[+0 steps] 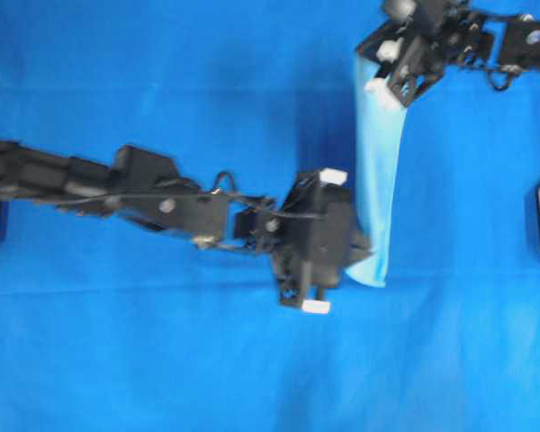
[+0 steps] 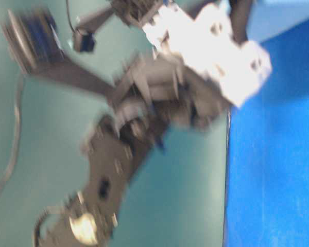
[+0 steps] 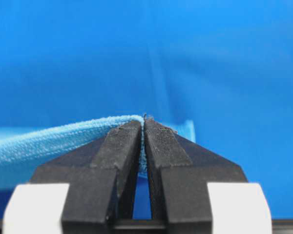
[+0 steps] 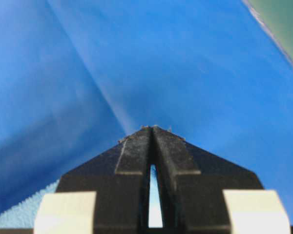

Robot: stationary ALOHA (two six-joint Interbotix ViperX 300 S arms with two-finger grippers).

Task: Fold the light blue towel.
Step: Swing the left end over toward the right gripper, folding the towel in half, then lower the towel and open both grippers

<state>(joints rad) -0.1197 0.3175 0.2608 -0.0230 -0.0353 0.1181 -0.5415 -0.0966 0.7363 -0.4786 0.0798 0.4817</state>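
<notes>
Left fingers: in the left wrist view the left gripper [image 3: 143, 127] has its two black fingers [image 3: 118, 146] pressed together at the tips, pinching the hem of the light blue towel [image 3: 44, 141]; the cloth runs off to the left of the tips and a small corner of it shows just right of them.
Right fingers: in the right wrist view the right gripper [image 4: 152, 130] is closed to a thin slit, with pale cloth showing in the gap between the fingers [image 4: 134, 151] and a bit of towel weave at the lower left corner; the fingers grip the towel.
Left arm: in the overhead view it reaches in from the left edge, and the left gripper [image 1: 364, 245] meets the lower end of the towel near the middle of the surface [image 1: 162, 360].
Light blue towel: in the overhead view the light blue towel [image 1: 378, 162] is a narrow, tall strip stretched between the two grippers, its lower corner just beside the left gripper and its upper end under the right gripper [image 1: 375, 76].
Right arm: it comes in from the top right corner of the overhead view.
Surface: it is covered in deep royal-blue cloth, seen behind both pairs of fingers.
Table-level view: too blurred to read beyond a dark arm and the blue covering at right.
</notes>
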